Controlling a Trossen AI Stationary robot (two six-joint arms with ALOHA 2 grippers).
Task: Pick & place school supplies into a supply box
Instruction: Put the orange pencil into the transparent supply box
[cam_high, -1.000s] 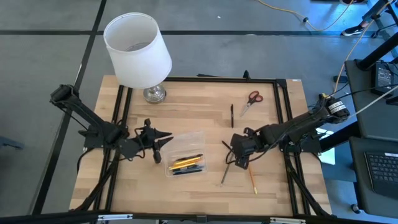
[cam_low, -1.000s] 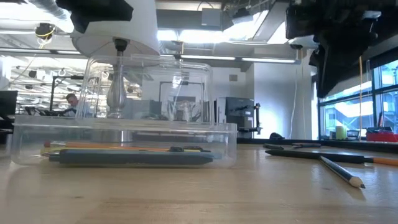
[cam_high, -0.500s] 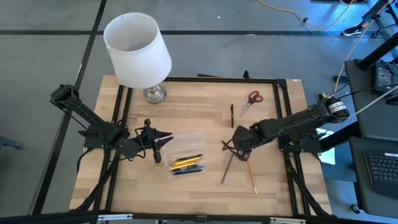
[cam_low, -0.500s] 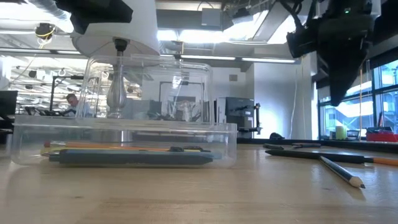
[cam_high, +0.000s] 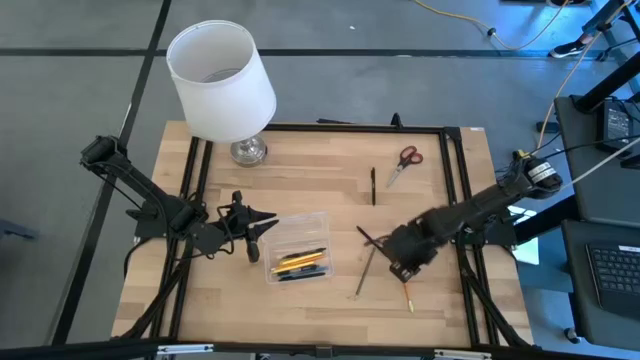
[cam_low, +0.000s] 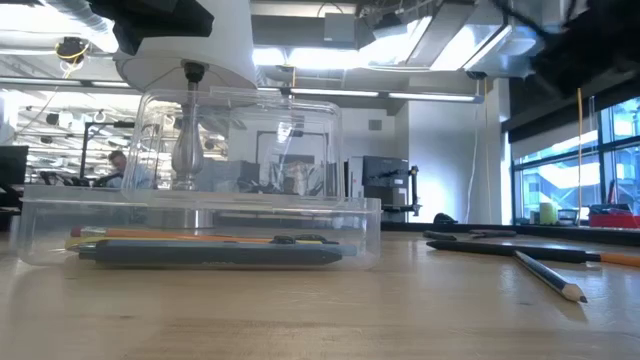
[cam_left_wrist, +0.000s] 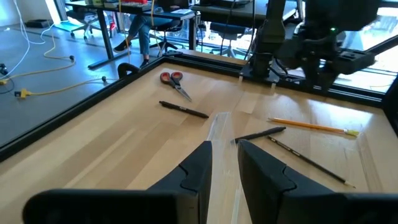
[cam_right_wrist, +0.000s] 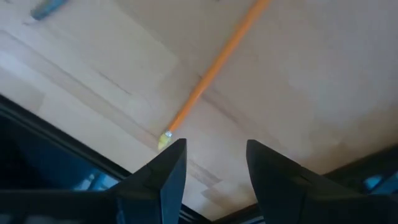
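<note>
From above, the supply box (cam_high: 297, 259) sits mid-bench holding several pencils; the scissors (cam_high: 403, 160) and four loose pens and pencils lie to its right. The right gripper (cam_high: 402, 267) hovers over an orange pencil (cam_right_wrist: 214, 67), jaws released. The left gripper (cam_left_wrist: 222, 163), jaws slightly parted, waits beside the box.

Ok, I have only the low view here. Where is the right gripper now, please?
Observer: The right gripper hangs over the table's front right part, directly above one end of an orange pencil.
Operator: Does it hold something?
Observer: No. In the right wrist view its fingers are apart with nothing between them, and the orange pencil lies on the wood beyond.
Operator: And the left gripper?
Observer: The left gripper waits beside the left end of the supply box, open and empty.
</note>
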